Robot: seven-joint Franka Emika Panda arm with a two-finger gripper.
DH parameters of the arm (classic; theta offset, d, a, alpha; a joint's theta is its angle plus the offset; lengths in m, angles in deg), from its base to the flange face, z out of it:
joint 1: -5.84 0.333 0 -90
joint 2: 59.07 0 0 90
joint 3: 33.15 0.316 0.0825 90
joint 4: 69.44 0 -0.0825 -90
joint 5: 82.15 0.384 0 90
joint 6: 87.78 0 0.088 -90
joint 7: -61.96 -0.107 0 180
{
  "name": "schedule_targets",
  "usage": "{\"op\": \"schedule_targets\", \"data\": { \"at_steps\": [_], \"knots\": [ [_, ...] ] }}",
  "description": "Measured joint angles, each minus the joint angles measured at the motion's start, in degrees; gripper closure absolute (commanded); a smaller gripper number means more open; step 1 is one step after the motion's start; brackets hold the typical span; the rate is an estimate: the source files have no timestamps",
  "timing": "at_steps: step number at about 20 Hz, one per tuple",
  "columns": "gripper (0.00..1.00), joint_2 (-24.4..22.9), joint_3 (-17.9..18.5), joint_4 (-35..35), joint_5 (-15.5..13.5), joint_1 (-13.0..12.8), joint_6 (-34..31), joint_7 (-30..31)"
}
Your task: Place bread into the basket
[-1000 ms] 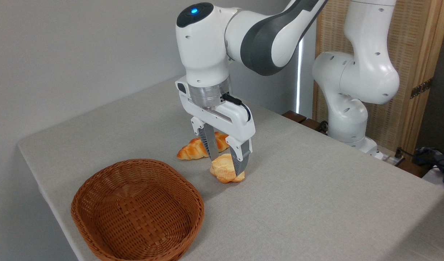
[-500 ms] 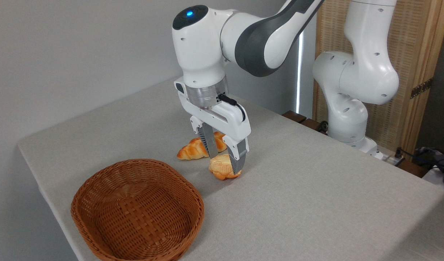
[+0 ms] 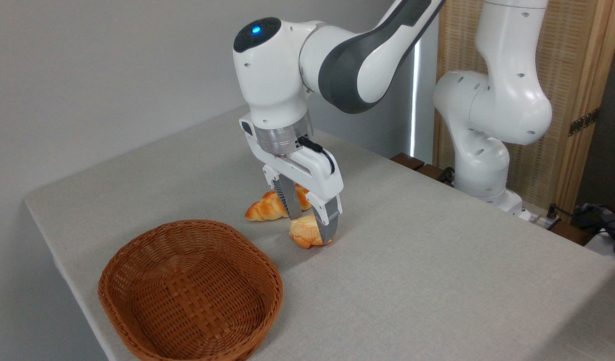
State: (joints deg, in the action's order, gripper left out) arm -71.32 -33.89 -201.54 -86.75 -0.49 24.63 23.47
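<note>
Bread between open gripper fingers, resting on grey table mid-surface. Largest first: table; wicker basket at near-left edge, a short gap from bread; croissant roll just behind, toward far edge.

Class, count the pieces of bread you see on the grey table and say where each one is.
2. The small round pale bun sits between the claw's fingers, right of the brown wicker basket. The long glossy orange-brown roll lies just behind it.

The bread, pale-topped with golden edges, is resting on the counter, right of the empty wicker basket
</note>
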Motion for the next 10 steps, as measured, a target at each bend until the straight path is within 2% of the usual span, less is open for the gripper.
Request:
{"op": "schedule_targets", "data": {
  "at_steps": [1, 2, 4, 5, 7, 10],
  "knots": [
    [0.24, 0.0, 0.0, 0.0, 0.0, 0.0, 0.0, 0.0],
    [0.32, 0.1, 0.0, 0.0, 0.0, 0.0, 0.1, 0.0],
    [0.65, 0.1, 0.0, 0.0, 0.0, 0.0, 0.1, -0.1],
    [0.76, 0.1, 0.0, 0.0, 0.0, 0.0, 0.1, -0.3],
    [0.84, 0.1, 0.0, 0.0, 0.0, 0.0, 0.1, -1.1],
    [0.84, 0.1, 0.0, 0.0, 0.0, 0.0, 0.1, -1.6]
  ]
}}
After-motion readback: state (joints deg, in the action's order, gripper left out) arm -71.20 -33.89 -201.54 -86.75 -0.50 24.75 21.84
